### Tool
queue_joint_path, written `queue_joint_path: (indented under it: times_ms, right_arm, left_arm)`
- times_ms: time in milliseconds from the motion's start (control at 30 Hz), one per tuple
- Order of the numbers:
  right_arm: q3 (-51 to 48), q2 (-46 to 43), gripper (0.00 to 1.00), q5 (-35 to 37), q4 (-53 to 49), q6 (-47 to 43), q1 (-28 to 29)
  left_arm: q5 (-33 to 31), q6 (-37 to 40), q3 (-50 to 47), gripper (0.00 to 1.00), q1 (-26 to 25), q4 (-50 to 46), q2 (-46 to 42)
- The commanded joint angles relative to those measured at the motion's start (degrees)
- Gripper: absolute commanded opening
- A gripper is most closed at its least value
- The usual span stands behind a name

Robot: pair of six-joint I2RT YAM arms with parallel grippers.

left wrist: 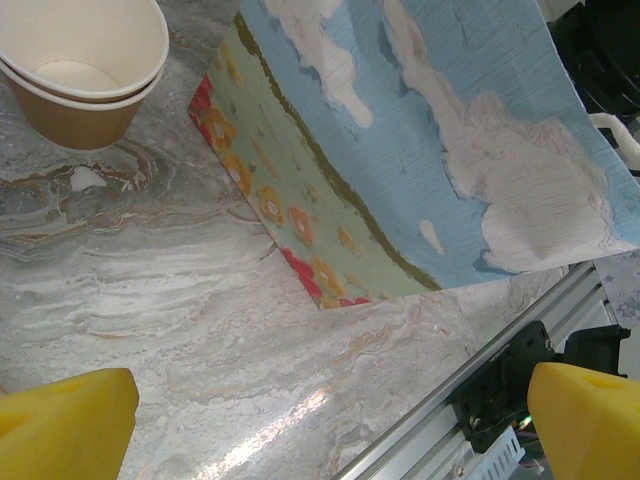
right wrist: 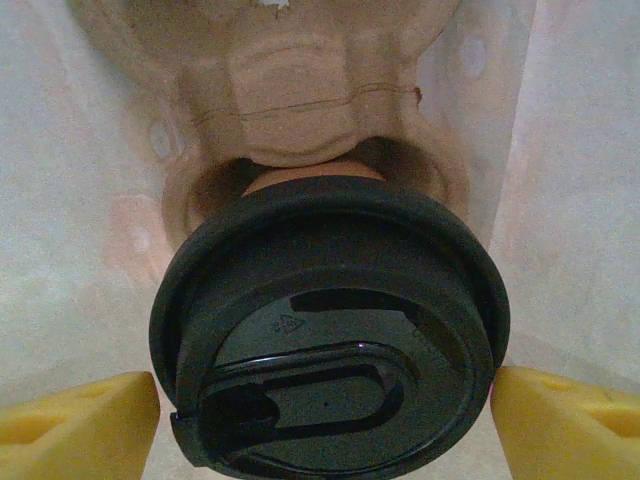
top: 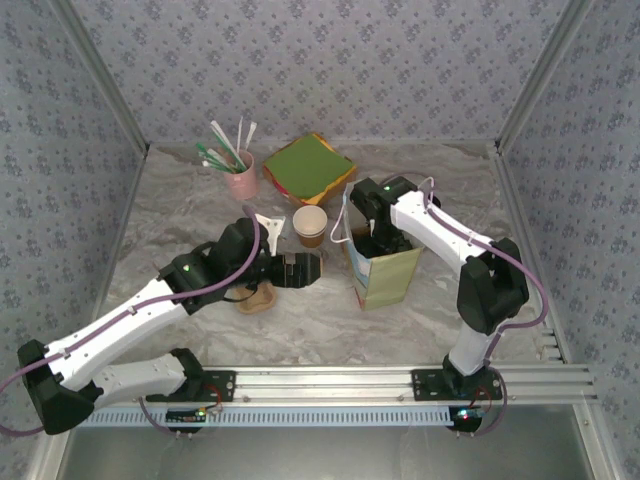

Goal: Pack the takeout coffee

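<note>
From above, the paper bag (top: 388, 278) hides the tip of the right hand (right wrist: 322, 415); the lid of the coffee (right wrist: 330, 320) covers most of its cup.

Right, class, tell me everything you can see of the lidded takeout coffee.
The takeout coffee shows a round black plastic lid with a sip tab over a sliver of brown cup. It sits in the cardboard carrier's well, inside the bag. The right tool's yellow fingertips flank the lid; contact unclear.
</note>
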Motion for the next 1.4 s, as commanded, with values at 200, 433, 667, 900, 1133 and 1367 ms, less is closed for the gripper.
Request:
queue_joint_path:
  times_ms: [200, 433, 667, 900, 1133, 1367]
  right_arm:
    - [1.60, -1.66, 0.88, 0.47, -2.35, 1.21, 0.54]
    - [2.04, -1.86, 0.88, 0.62, -2.83, 1.32, 0.66]
    - [2.13, -1.93, 0.88, 0.65, -2.92, 1.50, 0.78]
    - [2.65, -2.35, 0.88, 0.79, -3.37, 1.67, 1.11]
    - [3.16, -3.18, 0.88, 0.82, -3.91, 2.11, 1.39]
    - [4.13, -3.57, 0.88, 1.06, -4.85, 2.37, 1.64]
  left_arm:
    - [0.64, -0.27, 0.19, 1.00, -0.35, 0.96, -0.34]
    - [0.61, -0.21, 0.19, 1.00, -0.35, 0.99, -0.27]
    - [0.75, -0.10, 0.16, 1.00, -0.35, 0.98, -0.29]
    - [0.65, 0.00, 0.27, 1.00, -0.39, 0.97, -0.34]
    - [0.46, 0.14, 0.38, 1.00, -0.35, 0.88, -0.33]
    - [0.29, 0.44, 0.74, 1.00, -0.35, 0.85, -0.20]
